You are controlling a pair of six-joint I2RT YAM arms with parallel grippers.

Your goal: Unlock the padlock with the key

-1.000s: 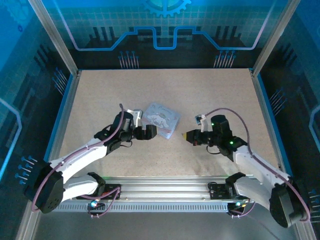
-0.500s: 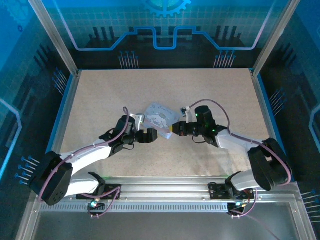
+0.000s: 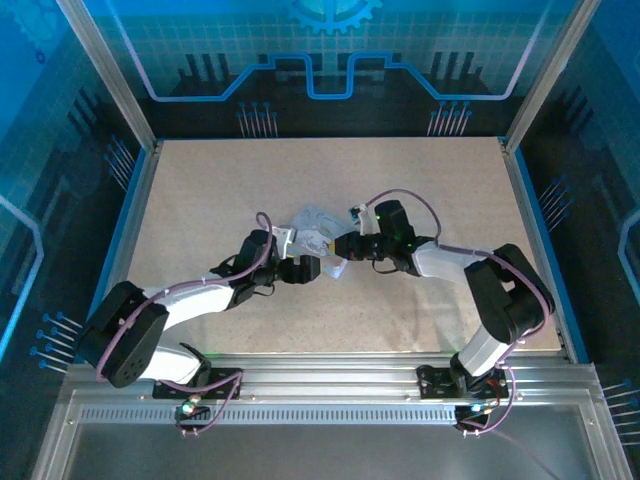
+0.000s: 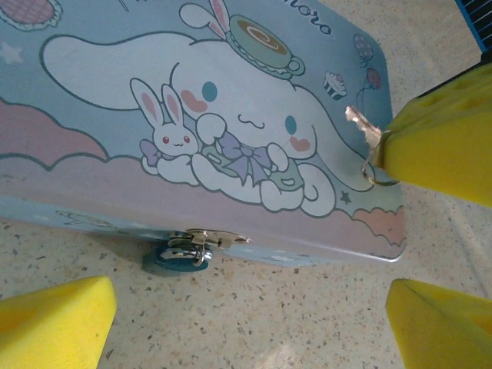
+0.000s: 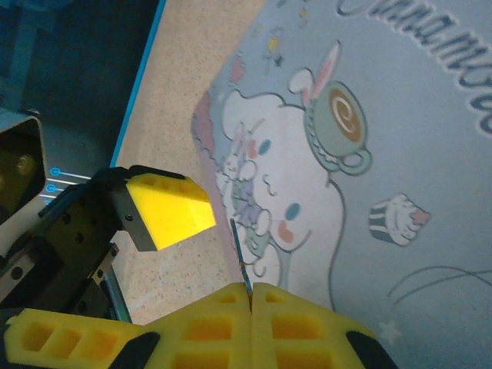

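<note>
The padlock (image 4: 177, 258), small with a teal body and silvery shackle, hangs from the latch (image 4: 201, 238) on the tin's front wall and rests on the table. My left gripper (image 4: 246, 330) is open just in front of it, its yellow fingers (image 4: 50, 323) spread wide to either side. My right gripper (image 5: 250, 296) is shut on the key (image 5: 240, 254), whose thin blade sticks out over the lid's corner. In the left wrist view the key (image 4: 367, 134) juts from the right fingertips (image 4: 442, 142). From above, the left gripper (image 3: 308, 268) and right gripper (image 3: 346, 248) meet at the tin (image 3: 318, 228).
The silvery-lavender cartoon tin (image 4: 154, 100) lies flat mid-table on the speckled beige surface (image 3: 240, 180). Blue rails (image 3: 128, 215) and metal frame posts border the table on the left and right. The left finger (image 5: 169, 211) stands close beside the key's blade.
My right gripper has swung left with the key, from open table to the tin's near corner. My left gripper has edged right along the tin's front; the tin has turned slightly.
</note>
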